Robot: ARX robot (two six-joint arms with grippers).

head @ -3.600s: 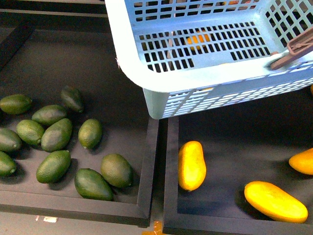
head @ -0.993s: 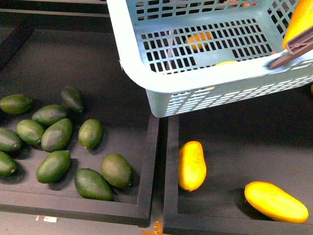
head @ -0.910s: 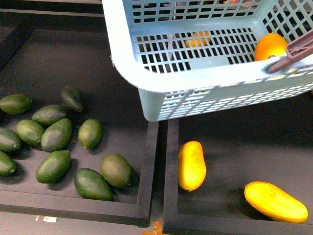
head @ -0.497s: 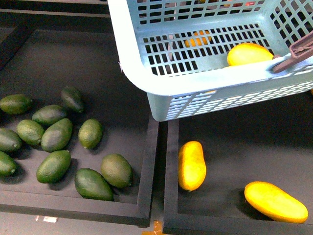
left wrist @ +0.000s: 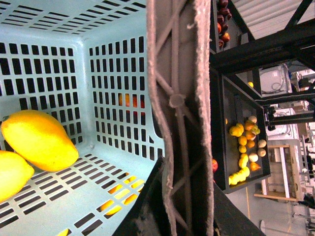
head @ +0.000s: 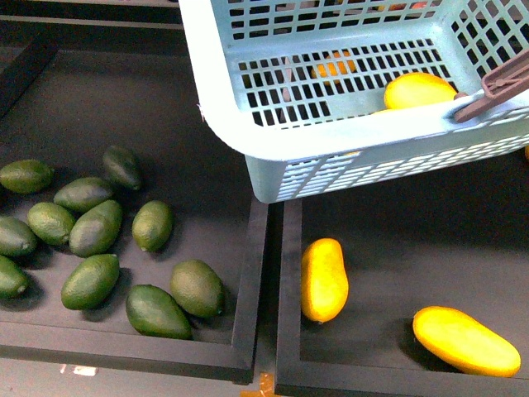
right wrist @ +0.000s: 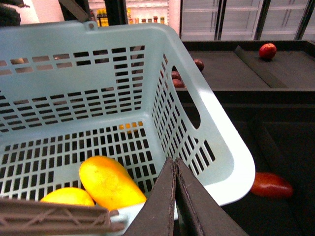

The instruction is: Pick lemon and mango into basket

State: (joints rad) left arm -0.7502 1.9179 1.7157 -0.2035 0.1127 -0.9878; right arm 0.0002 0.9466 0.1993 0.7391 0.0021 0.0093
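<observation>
One long yellow mango (right wrist: pixel 110 184) landed in the light teal plastic basket (head: pixel 331 141) beside one small yellow lemon (right wrist: pixel 66 196). Two more mangoes (head: pixel 324 279) (head: pixel 465 340) and eleven dark green fruits (head: pixel 97 227) lie outside it; left claw (left wrist: pixel 189 216) grips its brown handle (left wrist: pixel 179 98), right claw (right wrist: pixel 173 162) clenched empty.

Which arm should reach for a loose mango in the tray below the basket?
Right. The right gripper is shut and empty by the basket rim, so it looks free. The left gripper grips the handle, holding the basket above the tray where the mango lies.
</observation>
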